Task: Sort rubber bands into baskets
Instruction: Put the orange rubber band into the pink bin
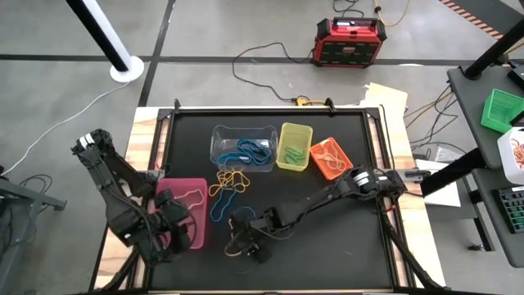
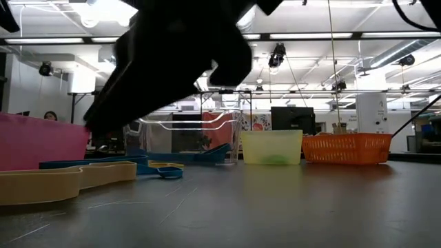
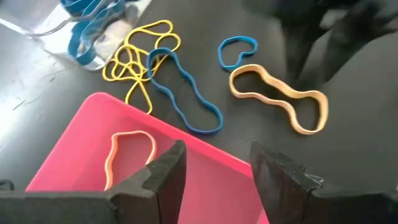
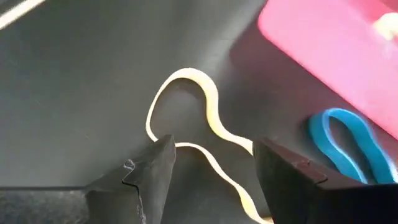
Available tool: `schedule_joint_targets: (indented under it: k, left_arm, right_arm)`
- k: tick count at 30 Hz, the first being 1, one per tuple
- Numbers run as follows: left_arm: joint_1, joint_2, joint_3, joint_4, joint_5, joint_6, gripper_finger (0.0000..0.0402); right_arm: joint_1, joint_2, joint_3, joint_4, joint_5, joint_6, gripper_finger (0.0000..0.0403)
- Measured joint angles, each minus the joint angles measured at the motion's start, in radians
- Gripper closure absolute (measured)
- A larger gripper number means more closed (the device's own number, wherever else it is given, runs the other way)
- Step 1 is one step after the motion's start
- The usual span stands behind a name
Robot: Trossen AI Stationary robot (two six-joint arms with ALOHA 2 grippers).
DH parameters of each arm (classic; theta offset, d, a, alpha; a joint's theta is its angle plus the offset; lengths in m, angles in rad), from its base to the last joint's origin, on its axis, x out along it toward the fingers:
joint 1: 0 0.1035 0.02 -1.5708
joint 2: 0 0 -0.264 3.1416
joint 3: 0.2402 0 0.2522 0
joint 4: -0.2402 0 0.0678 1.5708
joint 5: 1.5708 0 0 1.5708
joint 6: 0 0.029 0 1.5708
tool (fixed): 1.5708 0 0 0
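A tan rubber band (image 4: 186, 118) lies flat on the black table, near the front. My right gripper (image 4: 214, 165) is open just above it, one finger on either side of its near loop. It shows in the high view (image 1: 246, 240) right of the pink tray (image 1: 196, 215). My left gripper (image 3: 214, 171) is open and empty over the pink tray (image 3: 81, 134), where one tan band (image 3: 127, 155) lies. Yellow bands (image 1: 232, 180) and a blue band (image 1: 221, 209) lie loose between the tray and the clear tub (image 1: 243, 147). The yellow-green bin (image 1: 295, 146) and the orange bin (image 1: 331, 158) stand to the right of the tub.
A small blue band (image 3: 236, 51) and a long blue one (image 3: 186, 93) lie beside the tan one (image 3: 280, 99). Off the table are a red device (image 1: 350, 41) on the floor beyond the far edge and a green crate (image 1: 501, 111) on a side table at the right.
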Motion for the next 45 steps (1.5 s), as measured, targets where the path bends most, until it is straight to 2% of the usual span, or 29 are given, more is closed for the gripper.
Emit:
schedule_joint_targets:
  k: [6, 9, 12, 16, 17, 21, 27, 30, 34, 39, 45]
  left_arm:
    - [-0.033, 0.0, 0.001, 0.043, -0.039, -0.01, 0.0244]
    - [-0.039, 0.0, 0.001, 0.058, -0.063, -0.01, 0.0244]
    - [-0.04, 0.0, 0.0, 0.06, -0.068, -0.01, 0.0244]
    - [-0.04, 0.0, 0.008, 0.032, -0.068, -0.01, 0.0245]
    - [-0.04, 0.0, 0.019, 0.016, -0.068, -0.01, 0.0245]
    - [-0.04, 0.0, 0.094, -0.074, -0.069, -0.014, 0.0245]
    - [-0.04, -0.001, 0.269, -0.291, -0.133, -0.011, 0.0245]
    - [-0.04, -0.023, 0.339, -0.273, -0.209, 0.115, 0.0245]
    - [-0.041, -0.032, 0.444, -0.285, -0.3, 0.217, 0.0245]
    - [-0.041, -0.036, 0.569, -0.285, -0.346, 0.356, 0.0245]
    - [-0.041, -0.038, 0.64, -0.285, -0.4, 0.449, 0.0245]
  right_arm:
    - [-0.018, 0.115, 0.149, -0.172, -0.003, -0.025, 0.0193]
    - [-0.026, 0.155, 0.199, -0.199, -0.015, -0.034, 0.0202]
    - [-0.029, 0.172, 0.218, -0.205, -0.033, -0.041, 0.0247]
    - [-0.035, 0.168, 0.217, -0.208, -0.089, -0.054, 0.0358]
    - [-0.036, 0.164, 0.216, -0.204, -0.093, -0.065, 0.0375]
    - [-0.041, 0.139, 0.249, -0.181, -0.1, -0.083, 0.0392]
    - [-0.057, 0.105, 0.432, -0.126, -0.1, -0.146, 0.0394]
    - [-0.08, 0.121, 0.479, -0.015, -0.101, -0.144, 0.0394]
    - [-0.115, 0.124, 0.455, 0.182, -0.102, -0.123, 0.0394]
    - [-0.144, 0.147, 0.422, 0.413, -0.101, -0.078, 0.0394]
    - [-0.17, 0.274, 0.442, 0.593, -0.101, 0.04, 0.0394]
